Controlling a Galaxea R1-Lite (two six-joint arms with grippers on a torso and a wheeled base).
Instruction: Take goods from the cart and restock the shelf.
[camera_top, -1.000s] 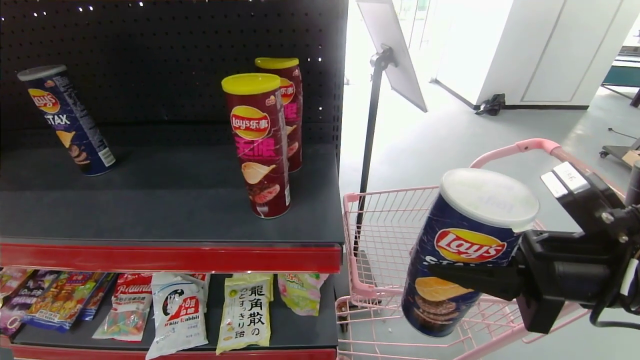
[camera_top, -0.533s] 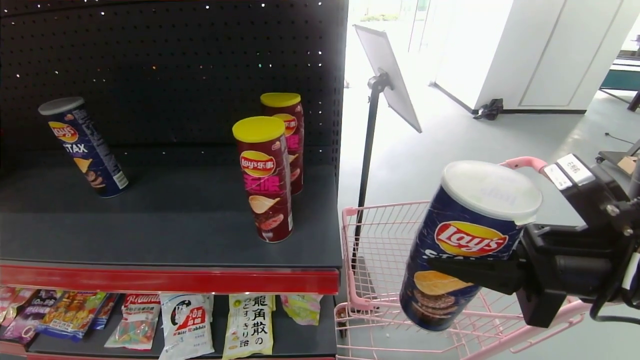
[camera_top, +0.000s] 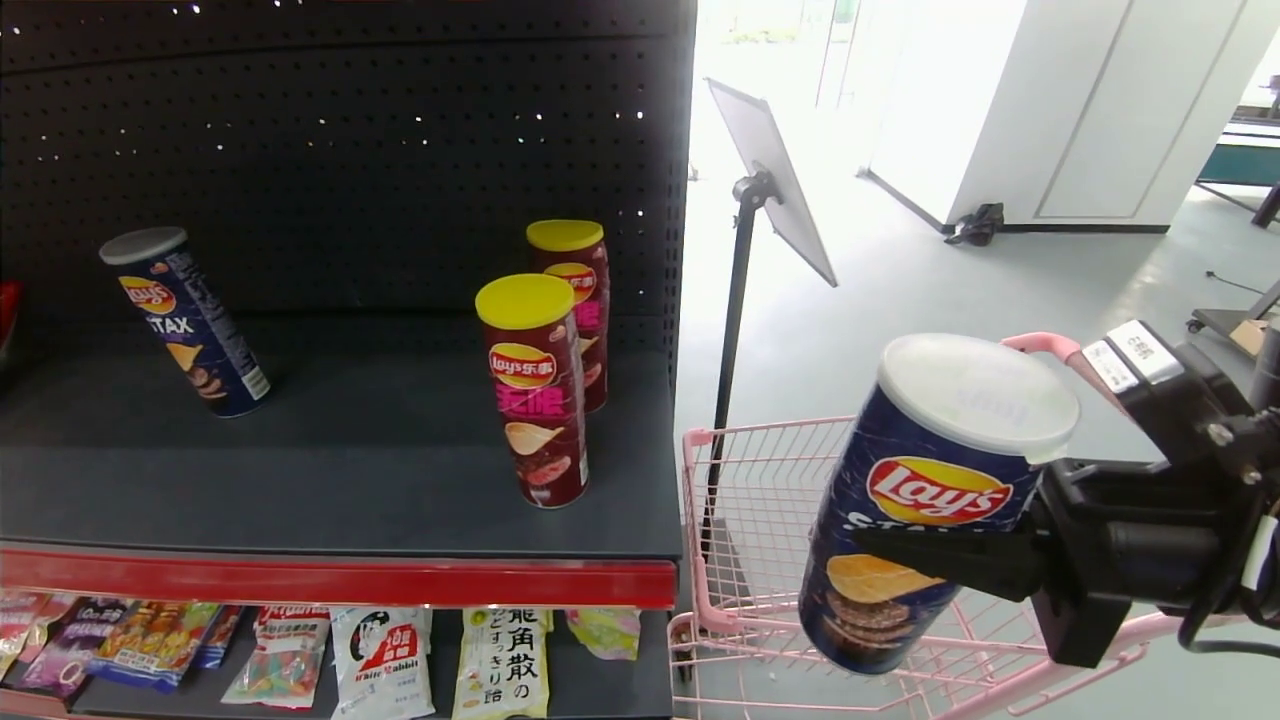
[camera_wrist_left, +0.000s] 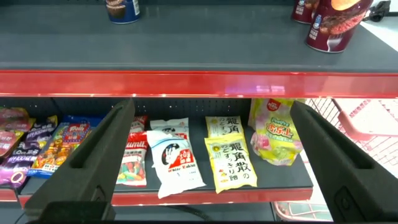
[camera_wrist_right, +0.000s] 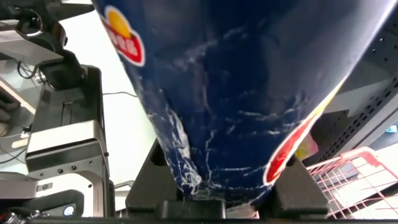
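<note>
Head view: right gripper (camera_top: 905, 555) clamped on a tilted blue can (camera_top: 935, 490) over the cart (camera_top: 770, 490); swung left onto the shelf (camera_top: 350, 480), it could topple the near red can (camera_top: 535, 390).

- Held blue can (camera_top: 930, 500): red-and-yellow oval logo, white lettering beneath.
- Far blue can (camera_top: 185, 320): same logo and lettering.
- Front red can (camera_top: 535, 390): same logo, pink characters below.
- Yellow bag (camera_wrist_left: 230, 163), lower shelf (camera_wrist_left: 280, 177): black characters.
</note>
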